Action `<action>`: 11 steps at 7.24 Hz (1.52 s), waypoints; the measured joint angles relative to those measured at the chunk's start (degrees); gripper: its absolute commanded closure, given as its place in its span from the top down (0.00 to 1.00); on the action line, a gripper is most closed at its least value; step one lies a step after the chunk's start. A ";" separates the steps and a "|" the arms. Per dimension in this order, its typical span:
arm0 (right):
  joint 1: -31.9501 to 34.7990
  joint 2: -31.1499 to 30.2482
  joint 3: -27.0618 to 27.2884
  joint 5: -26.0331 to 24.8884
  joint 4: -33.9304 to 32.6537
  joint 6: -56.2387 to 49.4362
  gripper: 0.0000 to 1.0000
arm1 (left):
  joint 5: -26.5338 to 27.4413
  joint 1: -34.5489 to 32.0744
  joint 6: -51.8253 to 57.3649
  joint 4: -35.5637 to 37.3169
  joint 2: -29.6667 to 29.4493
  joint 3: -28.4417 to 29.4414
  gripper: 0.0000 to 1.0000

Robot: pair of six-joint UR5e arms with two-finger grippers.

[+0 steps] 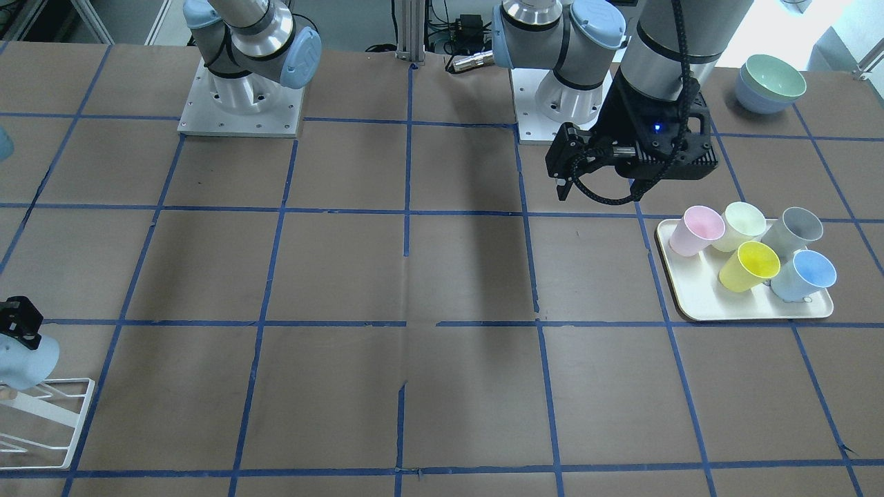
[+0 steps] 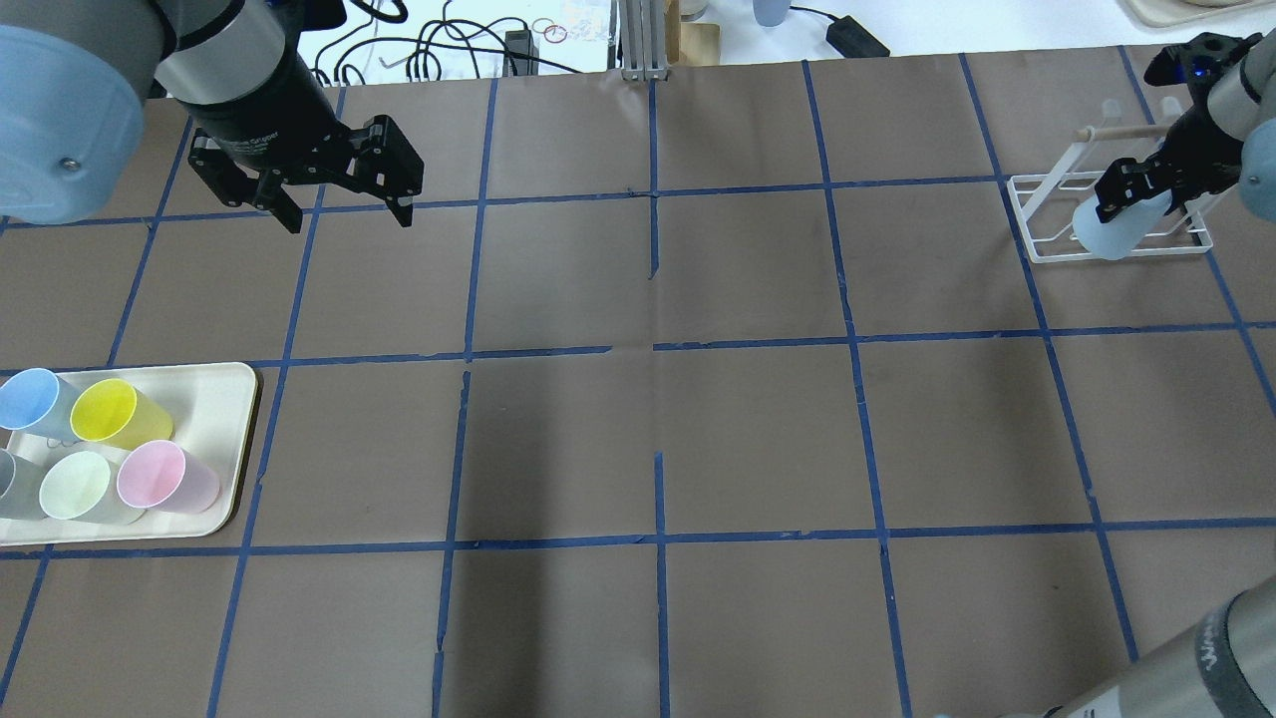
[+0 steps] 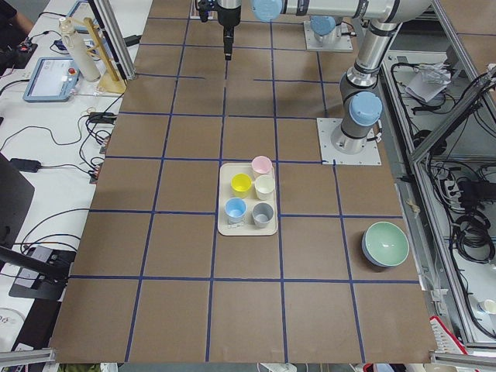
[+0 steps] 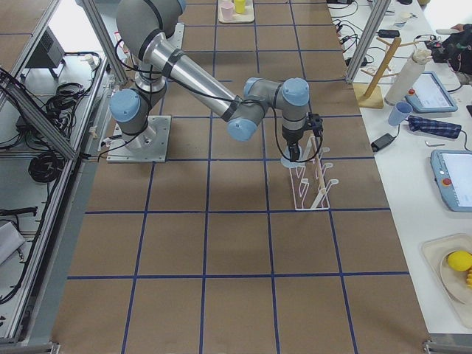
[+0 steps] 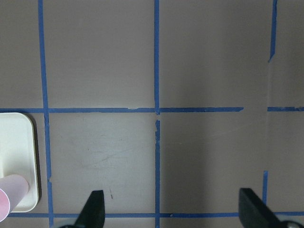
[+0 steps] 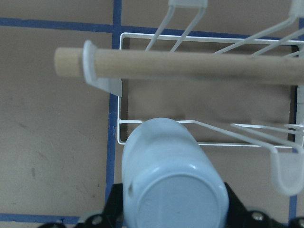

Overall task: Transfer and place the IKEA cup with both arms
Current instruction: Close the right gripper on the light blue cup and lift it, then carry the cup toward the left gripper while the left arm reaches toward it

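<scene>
My right gripper [image 2: 1136, 194] is shut on the light blue IKEA cup [image 2: 1109, 231] at the white wire rack [image 2: 1047, 214] on the table's far right. In the right wrist view the cup [image 6: 173, 190] shows its base, just in front of the rack's wooden dowel [image 6: 190, 66]. The cup also shows in the front-facing view [image 1: 24, 362]. I cannot tell whether it touches the rack. My left gripper [image 2: 347, 221] is open and empty above bare table, well away from the tray [image 2: 214, 399]. Its fingertips [image 5: 95, 209] show wide apart. The blue twin cup [image 2: 30, 399] stands on the tray.
The tray [image 1: 697, 297] also holds a yellow cup [image 1: 749, 266], a pink cup [image 1: 697, 231], a pale green cup [image 1: 739, 224] and a grey cup [image 1: 794, 231]. Stacked bowls [image 1: 770, 83] sit near the left arm's base. Blue tape lines grid the brown table.
</scene>
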 measured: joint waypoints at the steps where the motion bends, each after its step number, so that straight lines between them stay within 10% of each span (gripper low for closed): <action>1: 0.00 -0.63 -0.48 -0.16 0.31 -0.02 0.00 | 0.00 0.00 0.00 -0.01 0.03 0.00 1.00; 8: 0.57 -9.92 -2.59 -1.81 7.59 -3.16 0.00 | -0.33 0.05 0.00 -0.04 0.12 0.03 1.00; 11: 8.98 -13.56 -2.65 6.10 14.06 -3.04 0.00 | -0.69 0.79 0.06 -0.35 0.53 -0.09 1.00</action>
